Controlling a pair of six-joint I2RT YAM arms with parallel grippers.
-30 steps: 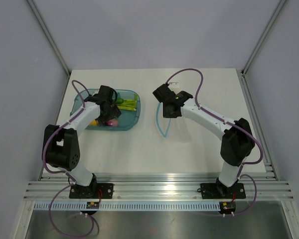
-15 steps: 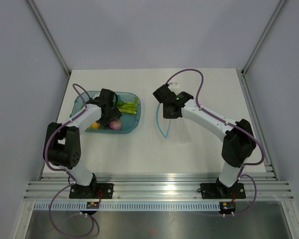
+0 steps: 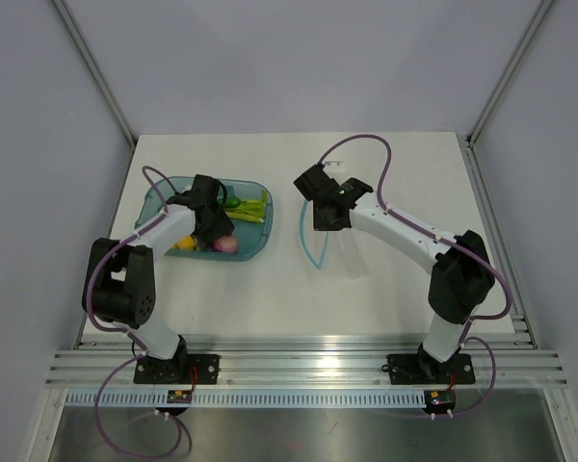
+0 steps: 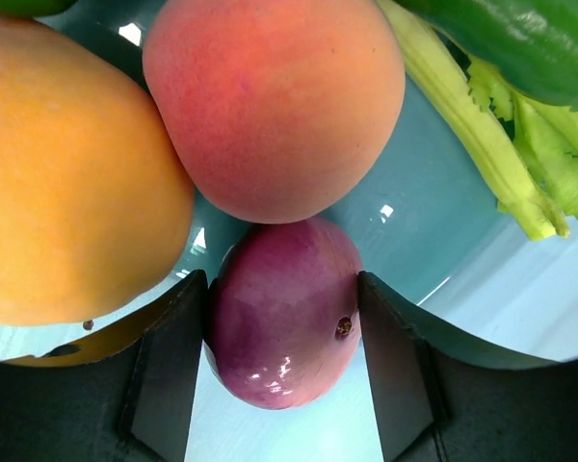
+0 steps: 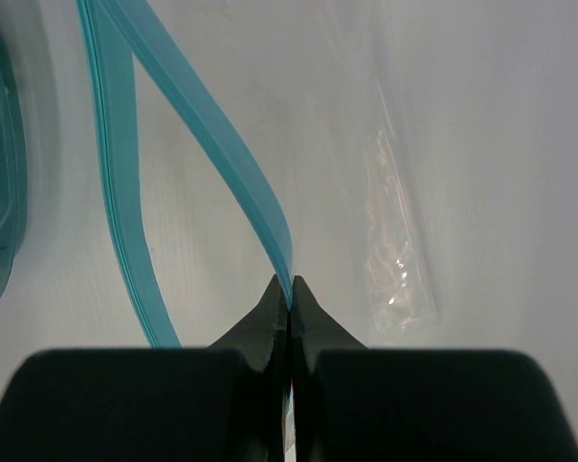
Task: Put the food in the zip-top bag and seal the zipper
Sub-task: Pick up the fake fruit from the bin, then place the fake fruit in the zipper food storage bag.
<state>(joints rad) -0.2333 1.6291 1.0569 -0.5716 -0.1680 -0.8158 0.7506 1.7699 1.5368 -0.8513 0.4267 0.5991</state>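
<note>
My left gripper [image 4: 283, 318] is down in the teal tray [image 3: 249, 190], its jaws closed on a pink-purple fruit [image 4: 284, 313] that shows pink in the top view [image 3: 227, 244]. An orange peach [image 4: 275, 101], a yellow-orange fruit [image 4: 72, 173] and green stalks [image 4: 491, 144] lie beside it. My right gripper [image 5: 290, 298] is shut on one light-blue zipper strip [image 5: 217, 144] of the clear zip-top bag [image 5: 395, 231]. The other strip [image 5: 120, 173] hangs apart, so the bag mouth [image 3: 313, 236] stands open.
The teal tray stands at the table's left, the bag a short way to its right. White table surface [image 3: 395, 164] lies behind and to the right of the bag. Grey walls enclose the table on three sides.
My left gripper has shifted slightly toward the tray's near side, down by the pink-purple fruit. My right gripper has barely moved with the bag's edge.
</note>
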